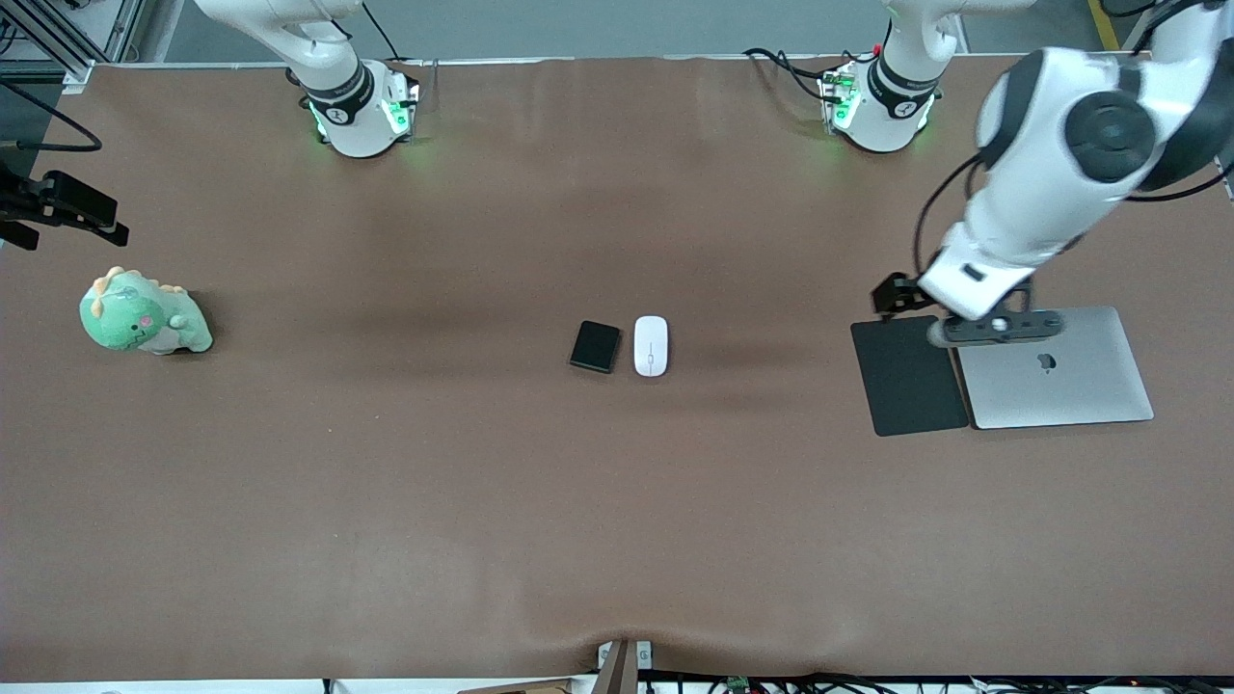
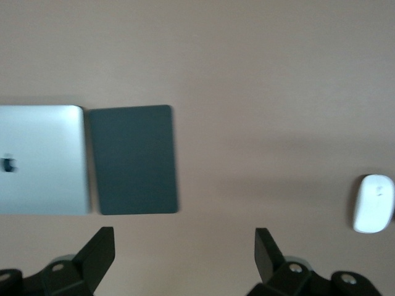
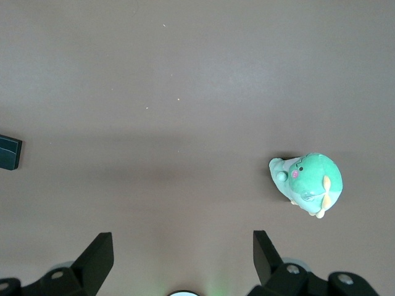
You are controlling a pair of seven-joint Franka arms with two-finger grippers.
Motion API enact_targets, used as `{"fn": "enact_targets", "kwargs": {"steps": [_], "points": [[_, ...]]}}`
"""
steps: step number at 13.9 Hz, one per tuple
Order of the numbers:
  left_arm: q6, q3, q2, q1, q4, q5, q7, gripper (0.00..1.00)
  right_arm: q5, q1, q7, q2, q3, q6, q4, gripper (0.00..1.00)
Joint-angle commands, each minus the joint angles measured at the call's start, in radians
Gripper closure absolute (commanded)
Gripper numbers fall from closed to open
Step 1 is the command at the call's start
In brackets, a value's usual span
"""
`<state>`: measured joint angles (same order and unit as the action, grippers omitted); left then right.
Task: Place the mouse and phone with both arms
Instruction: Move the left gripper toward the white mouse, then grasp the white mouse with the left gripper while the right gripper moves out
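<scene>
Front view: on the desk, the left tool, spread, hangs over the pad at right beside the laptop, the right tool, spread, at upper left, and the phone just beside the mouse at center.

Left gripper and right gripper hang spread wide, facing down.

You see the phone just beside the mouse mid-table; the left gripper hangs over the mouse pad.
</scene>
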<state>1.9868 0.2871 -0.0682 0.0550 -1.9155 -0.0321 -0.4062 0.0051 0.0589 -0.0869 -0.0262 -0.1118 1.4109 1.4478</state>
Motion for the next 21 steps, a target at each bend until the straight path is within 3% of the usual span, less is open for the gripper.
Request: {"fn": "enact_targets", "kwargs": {"steps": [1,8,14,19,21], "points": [[0.067,0.061,-0.077,0.008,0.004,-0.020,-0.082,0.00,0.019,-0.011,0.013,-0.011,0.007,-0.017,-0.026,0.00],[0.308,0.061,-0.321,0.209,0.045,-0.040,-0.222,0.00,0.045,-0.016,0.012,-0.012,0.006,-0.029,-0.024,0.00],[0.310,0.064,-0.513,0.319,0.177,-0.267,-0.505,0.00,0.058,-0.016,0.013,-0.012,0.004,-0.087,-0.021,0.00],[0.310,0.052,-0.630,0.393,0.286,-0.272,-0.577,0.00,0.058,-0.007,0.009,-0.043,0.009,-0.118,-0.012,0.00],[0.310,0.052,-0.637,0.404,0.288,-0.290,-0.580,0.00,0.043,0.015,0.006,-0.122,0.011,-0.125,-0.017,0.00]]}}
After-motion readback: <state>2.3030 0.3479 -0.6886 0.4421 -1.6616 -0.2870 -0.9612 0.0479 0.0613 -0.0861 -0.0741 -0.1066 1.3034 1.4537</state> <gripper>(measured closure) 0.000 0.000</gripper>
